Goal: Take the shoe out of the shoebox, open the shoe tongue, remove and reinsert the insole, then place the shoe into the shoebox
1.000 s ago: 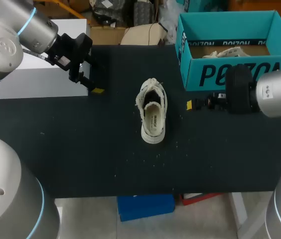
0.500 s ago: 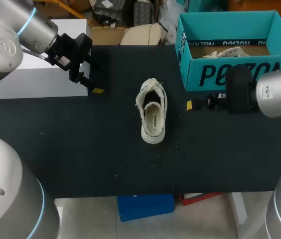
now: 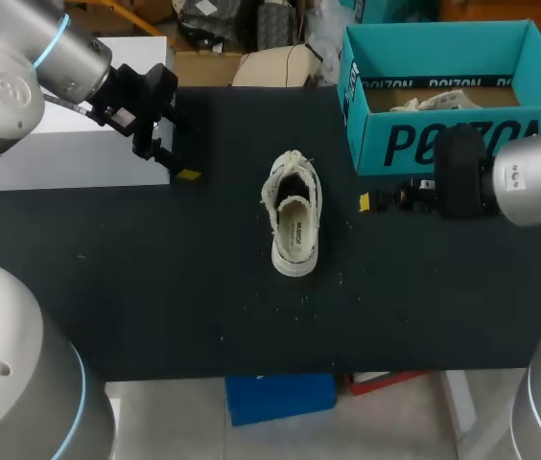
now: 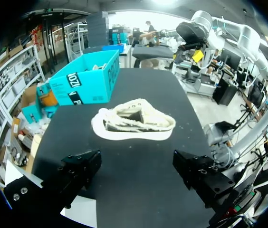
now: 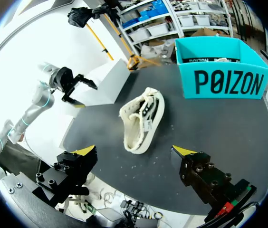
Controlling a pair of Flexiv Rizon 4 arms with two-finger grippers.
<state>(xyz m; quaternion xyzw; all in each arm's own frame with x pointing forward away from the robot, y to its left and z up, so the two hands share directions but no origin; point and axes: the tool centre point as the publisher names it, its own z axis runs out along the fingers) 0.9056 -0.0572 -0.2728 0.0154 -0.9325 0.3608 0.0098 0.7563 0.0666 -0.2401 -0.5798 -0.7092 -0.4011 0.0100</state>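
Nothing has moved: the shoe [image 3: 294, 222] sits upright mid-bench, near the shoebox [image 3: 462, 142] at the far right corner. Left gripper [image 4: 136, 164] and right gripper [image 5: 134, 150] both hold their fingers spread and empty. The shoe likely handles light and soft-sided, so take it by the firmer heel or sole edges.

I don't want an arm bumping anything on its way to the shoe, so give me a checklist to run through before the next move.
1. The shoe is out of the shoebox, upright on the table: ok.
2. The left gripper is open and empty: ok.
3. The right gripper is open and empty: ok.
4. Both grippers are clear of the shoe: ok.
5. The shoebox is open at the top: ok.
6. The insole lies flat in the shoe: cannot tell.
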